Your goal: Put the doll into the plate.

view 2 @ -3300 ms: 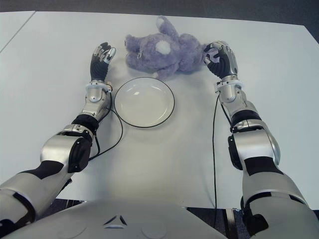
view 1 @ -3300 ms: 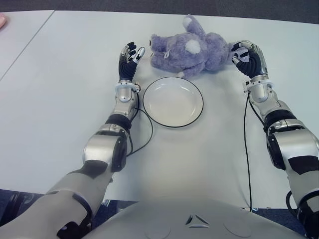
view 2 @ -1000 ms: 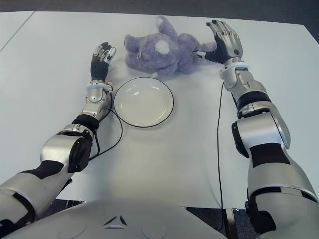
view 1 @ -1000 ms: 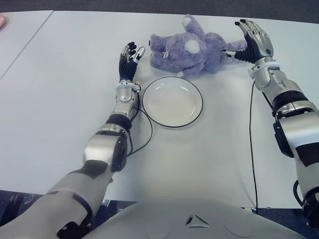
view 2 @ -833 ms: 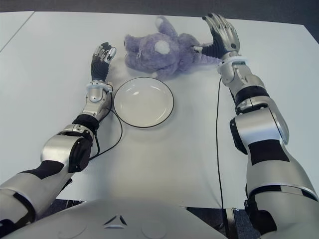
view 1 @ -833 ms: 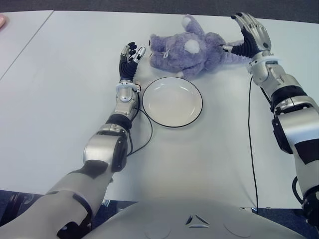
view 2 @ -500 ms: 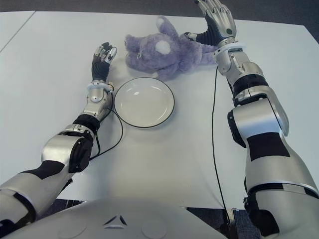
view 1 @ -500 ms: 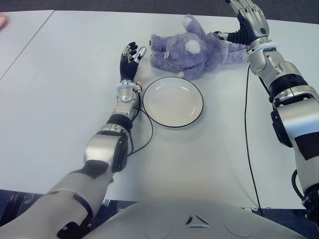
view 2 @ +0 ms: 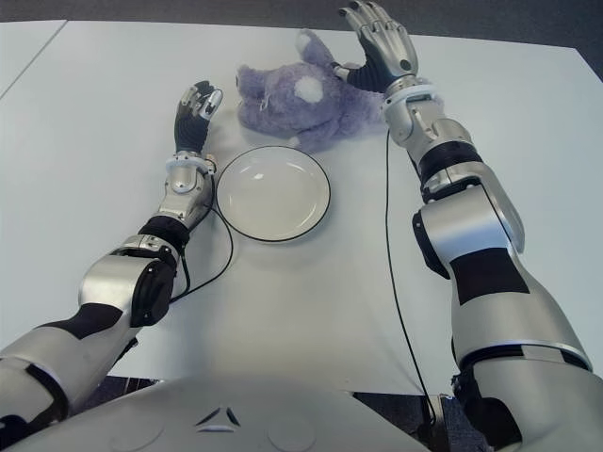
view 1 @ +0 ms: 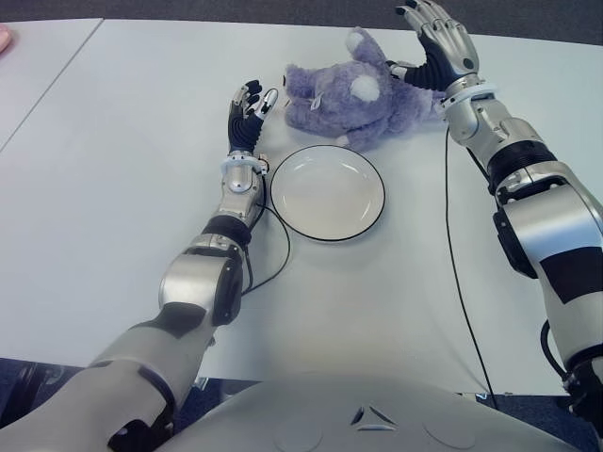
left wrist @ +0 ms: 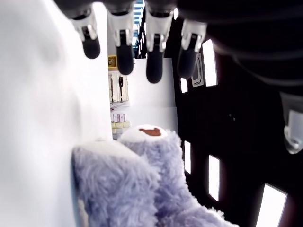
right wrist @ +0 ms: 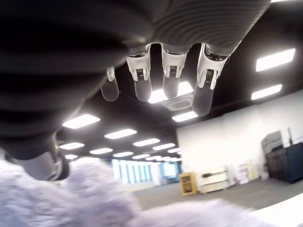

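Lying on the white bench (view 1: 113, 188), the doll (view 1: 363, 92) is a purple plush w/ a white patch, at the far side, just beyond the plate (view 1: 327, 192) and not in it. Doll's near edge comes close to the plate's far rim; can't tell if they touch. Plate is white w/ a dark rim, nothing in it, sits betw. the two forearms.

Right hand (view 1: 441, 42) is up over the doll's right end, palm toward the plush, fingers (right wrist: 169, 75) straight and spread, gripping nothing. Thumb (right wrist: 45, 163) shows low next to the fur in the right wrist view; contact w/ the doll can't be confirmed. Right forearm runs back toward the robot along the right of the plate, a thin black cable (view 1: 457, 282) trailing down the bench beside it.

Left hand (view 1: 249, 110) shows just left of the doll's foot end, beyond the plate's left rim, fingers (left wrist: 120, 45) extended and apart, holding nothing. In the left wrist view the fingertips point past the plush, a gap betw. them and the fur. Whether this hand touches the bench can't be told. A 2nd black cable (view 1: 280, 250) loops from the left wrist around by the plate's near-left edge.

Bench seam line runs diag. at far left. Robot's grey torso fills the bottom of both eye views.
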Tool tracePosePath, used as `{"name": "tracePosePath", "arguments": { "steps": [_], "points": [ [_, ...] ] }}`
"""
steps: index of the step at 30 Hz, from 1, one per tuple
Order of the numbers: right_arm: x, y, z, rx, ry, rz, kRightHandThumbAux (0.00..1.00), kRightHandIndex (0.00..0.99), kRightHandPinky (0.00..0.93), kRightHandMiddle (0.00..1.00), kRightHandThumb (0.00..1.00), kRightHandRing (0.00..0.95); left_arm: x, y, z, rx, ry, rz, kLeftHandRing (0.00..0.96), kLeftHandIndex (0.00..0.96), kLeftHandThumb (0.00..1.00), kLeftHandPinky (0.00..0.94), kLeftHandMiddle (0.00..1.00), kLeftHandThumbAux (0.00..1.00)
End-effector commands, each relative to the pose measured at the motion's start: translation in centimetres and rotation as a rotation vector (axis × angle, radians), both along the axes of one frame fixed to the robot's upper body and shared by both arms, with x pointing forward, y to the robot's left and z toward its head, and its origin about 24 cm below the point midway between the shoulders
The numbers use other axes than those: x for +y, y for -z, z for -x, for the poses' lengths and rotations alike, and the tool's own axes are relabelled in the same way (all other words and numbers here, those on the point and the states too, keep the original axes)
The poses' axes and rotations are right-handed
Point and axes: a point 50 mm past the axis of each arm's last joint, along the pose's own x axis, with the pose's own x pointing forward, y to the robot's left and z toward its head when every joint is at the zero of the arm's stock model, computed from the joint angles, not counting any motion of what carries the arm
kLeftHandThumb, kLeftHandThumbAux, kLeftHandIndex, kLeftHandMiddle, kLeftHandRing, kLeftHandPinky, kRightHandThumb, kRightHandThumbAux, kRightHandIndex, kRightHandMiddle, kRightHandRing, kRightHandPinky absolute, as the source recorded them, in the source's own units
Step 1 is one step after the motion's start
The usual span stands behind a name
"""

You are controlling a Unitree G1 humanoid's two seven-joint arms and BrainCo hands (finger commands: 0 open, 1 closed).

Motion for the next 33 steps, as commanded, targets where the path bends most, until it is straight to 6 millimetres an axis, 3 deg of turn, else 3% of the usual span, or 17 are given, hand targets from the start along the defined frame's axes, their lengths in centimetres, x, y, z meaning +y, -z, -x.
{"name": "tracePosePath", "arguments": {
  "steps": [1, 12, 25, 33],
  "points": [
    [1.8, 0.6, 0.2, -0.007, -0.07, 0.026, 0.539, 0.0, 0.093, 0.0, 0.48, 0.0, -1.2, 12.5, 8.6, 0.53, -0.004, -0.008, 0.133, 0.208, 0.0, 0.0, 0.193, 0.431],
    [2.6, 0.5, 0.1, -0.002, -0.097, 0.027, 0.54, 0.0, 0.023, 0.0, 0.505, 0.0, -1.3, 12.5, 8.6, 0.53, -0.001, -0.015, 0.127, 0.213, 0.0, 0.0, 0.19, 0.427],
    [3.4, 1.7, 0.5, 0.008, -0.139, 0.019, 0.577, 0.0, 0.074, 0.0, 0.509, 0.002, -1.1, 12.6, 8.7, 0.527, -0.003, -0.002, 0.123, 0.223, 0.0, 0.0, 0.183, 0.402],
    [3.8, 1.8, 0.6, 0.003, -0.152, 0.067, 0.599, 0.0, 0.078, 0.0, 0.547, 0.067, -1.0, 12.6, 8.7, 0.536, -0.004, -0.014, 0.121, 0.221, 0.0, 0.0, 0.187, 0.417]
  ]
}}
